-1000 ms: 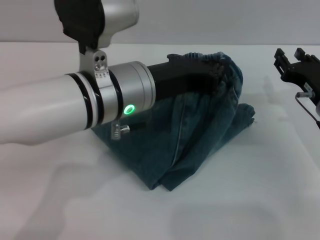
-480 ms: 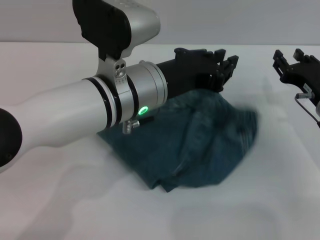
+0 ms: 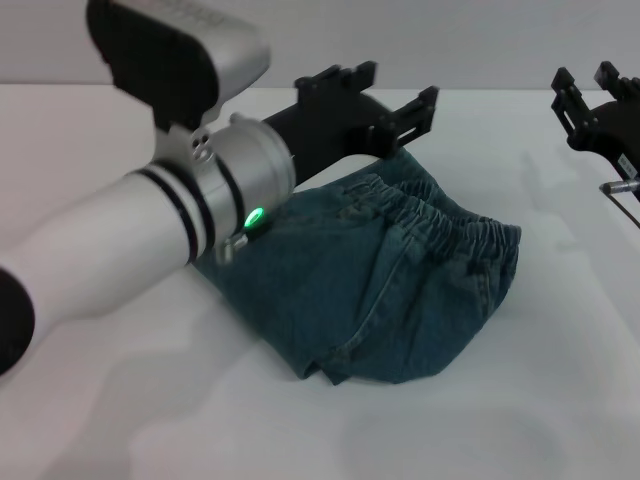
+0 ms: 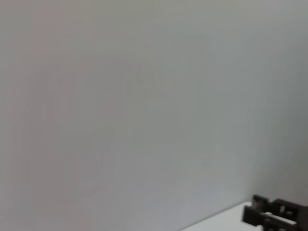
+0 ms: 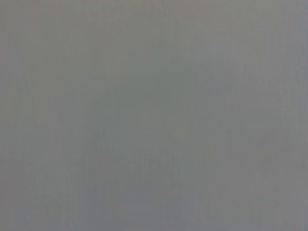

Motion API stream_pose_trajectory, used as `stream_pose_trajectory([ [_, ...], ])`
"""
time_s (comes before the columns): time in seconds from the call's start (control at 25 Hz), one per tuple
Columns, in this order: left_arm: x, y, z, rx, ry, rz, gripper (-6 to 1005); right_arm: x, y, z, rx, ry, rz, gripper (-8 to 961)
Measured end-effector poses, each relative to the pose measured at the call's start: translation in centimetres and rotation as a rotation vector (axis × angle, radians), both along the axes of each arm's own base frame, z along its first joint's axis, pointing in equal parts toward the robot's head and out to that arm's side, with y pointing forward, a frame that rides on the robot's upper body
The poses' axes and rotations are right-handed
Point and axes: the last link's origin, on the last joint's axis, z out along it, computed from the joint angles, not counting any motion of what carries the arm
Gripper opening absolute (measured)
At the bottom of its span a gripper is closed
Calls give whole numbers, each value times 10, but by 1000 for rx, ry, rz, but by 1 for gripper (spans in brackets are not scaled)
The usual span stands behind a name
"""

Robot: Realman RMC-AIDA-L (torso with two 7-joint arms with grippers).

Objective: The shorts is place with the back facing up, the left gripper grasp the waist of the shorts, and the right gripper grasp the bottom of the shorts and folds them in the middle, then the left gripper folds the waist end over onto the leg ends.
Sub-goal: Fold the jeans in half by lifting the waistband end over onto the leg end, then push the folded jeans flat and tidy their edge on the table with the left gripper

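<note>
The left tool [image 3: 385, 95], released and empty, is lifting away from the shorts [image 3: 390, 285], now settling folded on the white desk [image 3: 500, 420]; the right tool [image 3: 598, 100] is rising off to the side.

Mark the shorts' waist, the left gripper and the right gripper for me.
waist [image 3: 440, 222], head view, on the ruffled elastic band.
left gripper [image 3: 395, 95], head view, midway between its open black fingertips.
right gripper [image 3: 590, 95], head view, between the black fingers at the table's right edge.
</note>
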Motion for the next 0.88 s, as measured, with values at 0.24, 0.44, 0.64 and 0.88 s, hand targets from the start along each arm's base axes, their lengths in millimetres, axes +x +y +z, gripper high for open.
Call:
stream_pose_trajectory([
  [0.24,-17,-16,4,113,-4,43,704,3,-9,3,32,12,45,476],
  [0.44,-22,-22,2,237,2,48,674,5,-16,4,54,21,88,476],
  [0.64,-22,-26,-5,350,-33,18,458,7,-18,3,52,23,87,476],
  [0.88,-34,-34,-14,423,-167,-125,283,10,-20,1,44,24,76,476],
])
